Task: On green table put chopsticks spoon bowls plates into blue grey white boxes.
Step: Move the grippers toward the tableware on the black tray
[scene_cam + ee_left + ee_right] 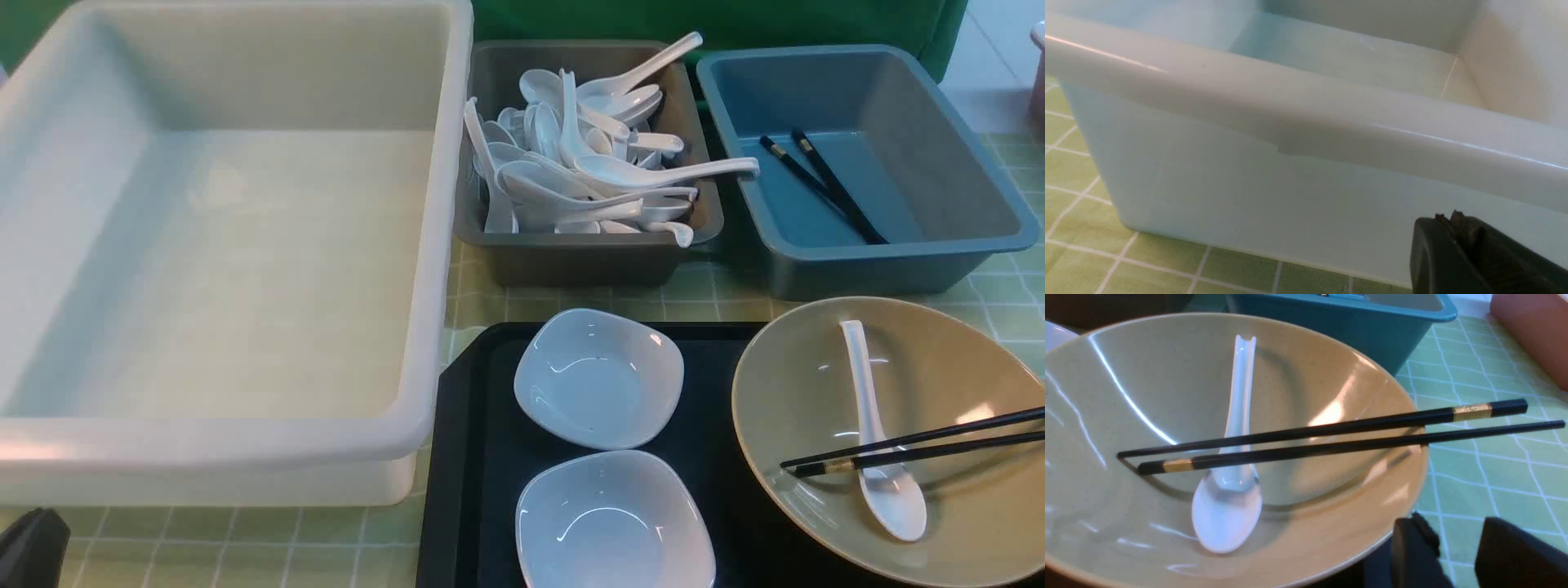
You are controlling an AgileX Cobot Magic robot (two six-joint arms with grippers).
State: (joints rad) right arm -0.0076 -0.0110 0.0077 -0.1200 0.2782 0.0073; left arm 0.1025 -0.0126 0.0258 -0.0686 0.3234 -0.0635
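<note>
- The left gripper (1453, 228) is nearest, at 7 o'clock. It is clenched and empty, low over the green table (245, 547), just short of the white tub (245, 441).
- The right gripper (1453, 539) hangs beside the near rim of the khaki bowl (963, 367) at 4 o'clock, jaws parted with nothing between them.
- The chopsticks (939, 451) lie across the bowl, resting on the spoon (867, 408). Their outer ends overhang the rim toward 3 o'clock. They lie head to tail, with one gold band inside the bowl and one outside.
- Handling, as a judgement: light, stiff and glossy, so apt to roll or scissor apart. The best pinch looks to be on the overhang just past the rim, where both run close together with air beneath.
- Two white dishes (600, 376) (612, 523) sit on the black tray (465, 457) at 6 o'clock.
- The white tub, at 10 o'clock, holds nothing.
- Farthest are the grey bin (588, 261) at 12 o'clock, with heaped spoons (588, 171), and the blue bin (865, 273) at 1 o'clock. The blue bin holds a second pair (838, 184), so it is the likely destination.
</note>
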